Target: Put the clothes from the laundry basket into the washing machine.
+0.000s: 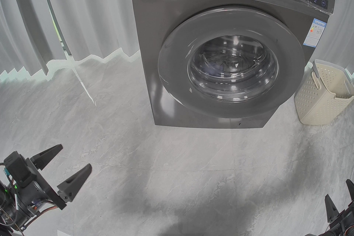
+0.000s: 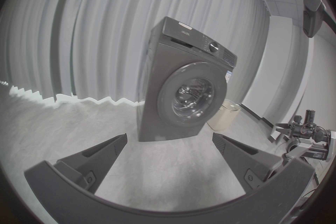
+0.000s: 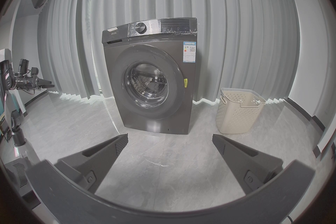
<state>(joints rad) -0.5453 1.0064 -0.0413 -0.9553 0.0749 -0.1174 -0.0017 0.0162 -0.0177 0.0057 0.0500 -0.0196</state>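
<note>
A grey front-loading washing machine [image 1: 228, 41] stands ahead on the floor, its round glass door [image 1: 232, 63] shut. A cream perforated laundry basket [image 1: 326, 94] sits on the floor just right of the machine; what lies inside it is hidden. The machine [image 2: 185, 84] and basket [image 2: 224, 114] also appear in the left wrist view, and again as machine [image 3: 150, 77] and basket [image 3: 239, 109] in the right wrist view. My left gripper [image 1: 68, 170] hangs low at the near left, open and empty. My right gripper [image 1: 341, 200] is low at the near right, open and empty, well short of the basket.
Pale curtains [image 1: 73, 4] hang behind and to the left of the machine. Grey marble-look floor [image 1: 166, 181] stretches between me and the machine. A wall with dark skirting [image 3: 308, 116] runs to the right of the basket.
</note>
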